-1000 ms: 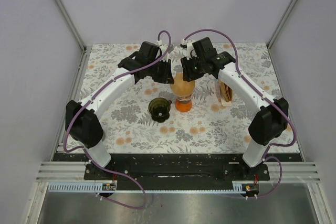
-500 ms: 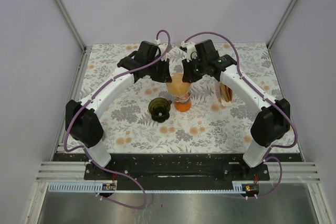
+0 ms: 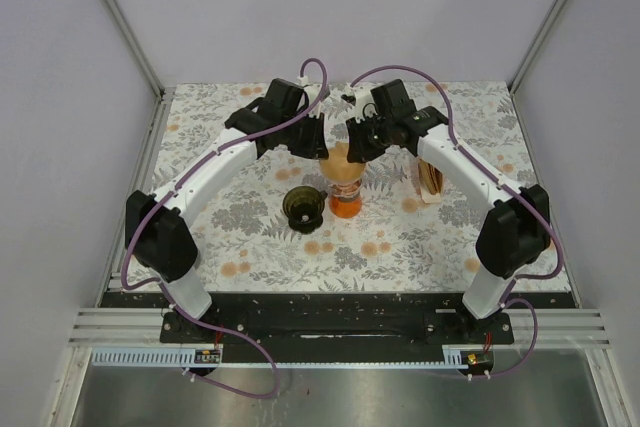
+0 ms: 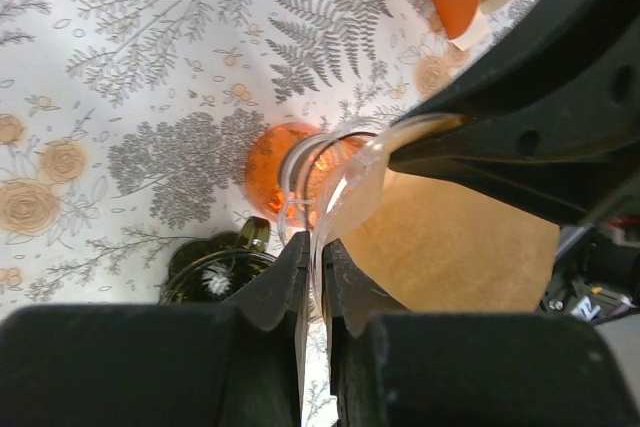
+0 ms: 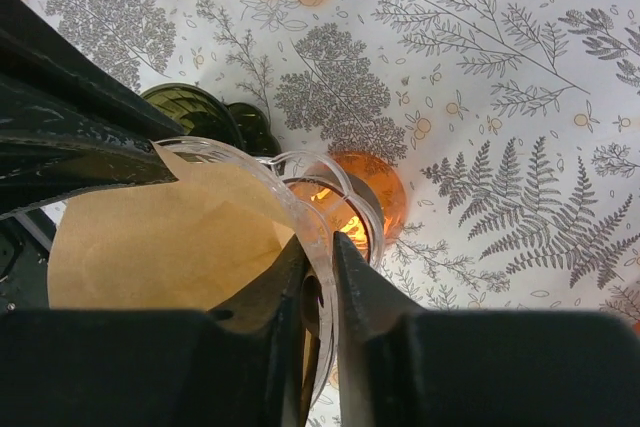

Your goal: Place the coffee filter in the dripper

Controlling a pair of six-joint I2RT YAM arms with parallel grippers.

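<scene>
A clear cone dripper (image 3: 341, 165) holds a brown paper coffee filter (image 4: 450, 247), which also shows in the right wrist view (image 5: 160, 242). The dripper sits over an orange glass server (image 3: 346, 203), seen under it in the left wrist view (image 4: 280, 162) and the right wrist view (image 5: 372, 192). My left gripper (image 4: 317, 269) is shut on the dripper's clear rim (image 4: 350, 182) from the left. My right gripper (image 5: 321, 269) is shut on the rim (image 5: 300, 212) from the right. In the top view the left gripper (image 3: 316, 143) and right gripper (image 3: 360, 143) flank the dripper.
A dark green round glass piece (image 3: 302, 206) lies on the flowered table mat (image 3: 400, 237) just left of the server. An orange-sided holder with spare brown filters (image 3: 431, 178) stands to the right, beside my right forearm. Grey walls close in the back and sides.
The dripper with the filter has sunk a little over the orange server. My right gripper has moved slightly down. The left arm has barely moved.
</scene>
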